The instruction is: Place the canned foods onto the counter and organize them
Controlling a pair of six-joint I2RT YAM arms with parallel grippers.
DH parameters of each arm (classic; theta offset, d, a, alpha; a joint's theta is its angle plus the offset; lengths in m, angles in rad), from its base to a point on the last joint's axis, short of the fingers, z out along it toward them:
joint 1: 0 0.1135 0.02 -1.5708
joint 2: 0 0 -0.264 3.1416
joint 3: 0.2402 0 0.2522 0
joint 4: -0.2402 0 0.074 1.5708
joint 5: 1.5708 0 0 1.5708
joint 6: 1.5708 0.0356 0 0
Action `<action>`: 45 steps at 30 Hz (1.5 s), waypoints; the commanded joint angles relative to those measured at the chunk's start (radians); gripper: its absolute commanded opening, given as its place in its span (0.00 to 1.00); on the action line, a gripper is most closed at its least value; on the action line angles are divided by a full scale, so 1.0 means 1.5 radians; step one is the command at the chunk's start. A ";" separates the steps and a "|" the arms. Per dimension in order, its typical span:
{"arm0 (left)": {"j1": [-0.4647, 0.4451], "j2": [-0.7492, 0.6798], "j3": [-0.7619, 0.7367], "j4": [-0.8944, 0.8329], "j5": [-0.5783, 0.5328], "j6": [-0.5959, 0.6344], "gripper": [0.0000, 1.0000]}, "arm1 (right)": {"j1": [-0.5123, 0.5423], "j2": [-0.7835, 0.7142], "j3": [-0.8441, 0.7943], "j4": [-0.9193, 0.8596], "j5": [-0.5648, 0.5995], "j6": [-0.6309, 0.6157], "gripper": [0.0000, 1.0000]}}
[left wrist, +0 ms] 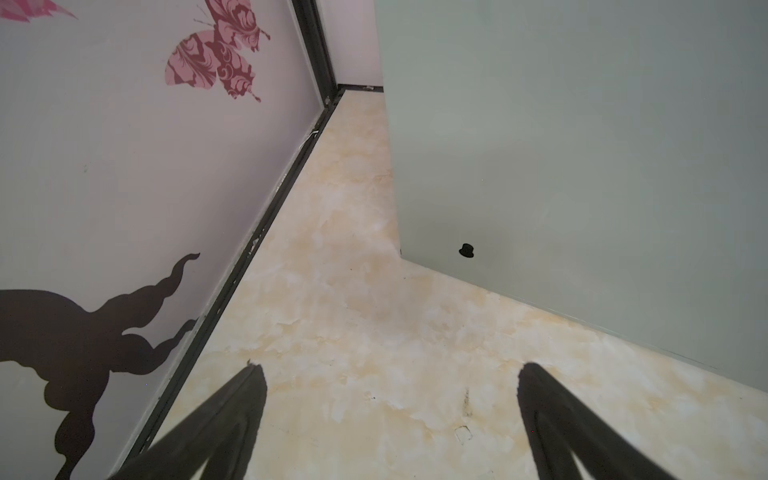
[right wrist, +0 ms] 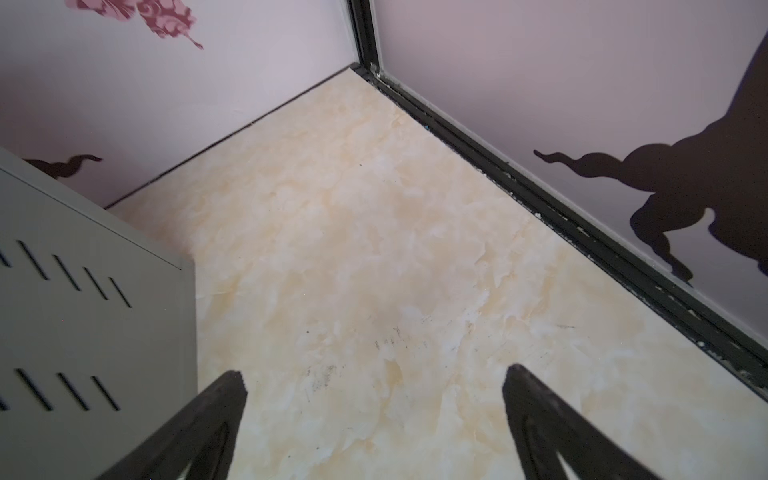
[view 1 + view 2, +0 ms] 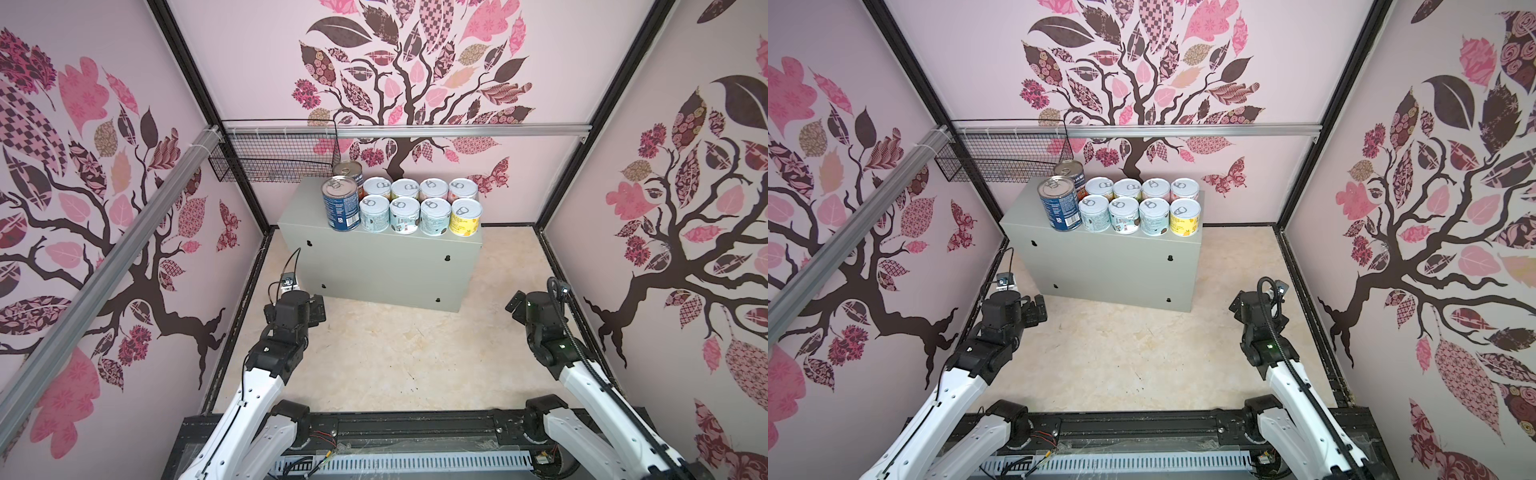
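Grey sheet metal forms the boxy counter (image 3: 374,266), its flat top carrying all ten cylindrical cans (image 3: 405,203) in two tidy rows along the right part of that top: eight short paper-labelled ones with pull-tab lids, and two taller bare-metal-topped ones at the rows' left end. Black wire mesh makes the basket (image 3: 274,160) hanging on the back wall above the counter's left rear corner. Both the left gripper (image 1: 390,374) and the right gripper (image 2: 374,374) hold their tapered black fingers spread wide over the mottled cream floor (image 3: 395,353), gripping nothing.

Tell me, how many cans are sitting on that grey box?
10, all on the counter: eight short cans in two rows of four, two tall cans at their left end.
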 commanded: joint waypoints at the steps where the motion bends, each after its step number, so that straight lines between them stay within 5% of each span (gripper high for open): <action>1: 0.056 0.047 -0.039 0.162 0.024 0.000 0.98 | -0.002 0.040 -0.038 0.174 0.025 -0.039 1.00; 7: 0.122 0.218 -0.057 0.289 0.079 0.031 0.98 | -0.003 0.098 -0.136 0.409 0.152 -0.104 1.00; 12: 0.198 0.325 -0.057 0.377 0.159 0.008 0.98 | -0.003 0.197 -0.199 0.646 0.178 -0.177 1.00; 16: 0.204 0.383 -0.054 0.477 0.193 0.031 0.98 | -0.002 0.288 -0.191 0.746 0.192 -0.199 1.00; 23: 0.203 0.459 -0.084 0.661 0.211 0.025 0.98 | -0.003 0.386 -0.200 0.918 0.155 -0.238 1.00; 26: 0.202 0.489 -0.059 0.637 0.230 0.041 0.98 | -0.002 0.437 -0.215 1.023 0.138 -0.277 1.00; 30: 0.164 0.492 -0.076 0.676 0.205 0.078 0.98 | -0.001 0.401 -0.204 0.940 0.104 -0.266 1.00; 34: 0.123 0.513 -0.227 0.977 0.122 0.096 0.98 | 0.005 0.439 -0.298 1.165 -0.016 -0.332 1.00; 36: 0.097 0.531 -0.234 1.022 0.083 0.118 0.98 | 0.010 0.477 -0.315 1.256 -0.041 -0.353 1.00; 39: 0.100 0.509 -0.209 0.937 0.077 0.104 0.98 | 0.010 0.504 -0.284 1.216 -0.094 -0.371 1.00; 45: 0.155 0.514 -0.171 0.867 0.150 0.065 0.98 | -0.034 0.487 -0.156 0.932 -0.094 -0.307 1.00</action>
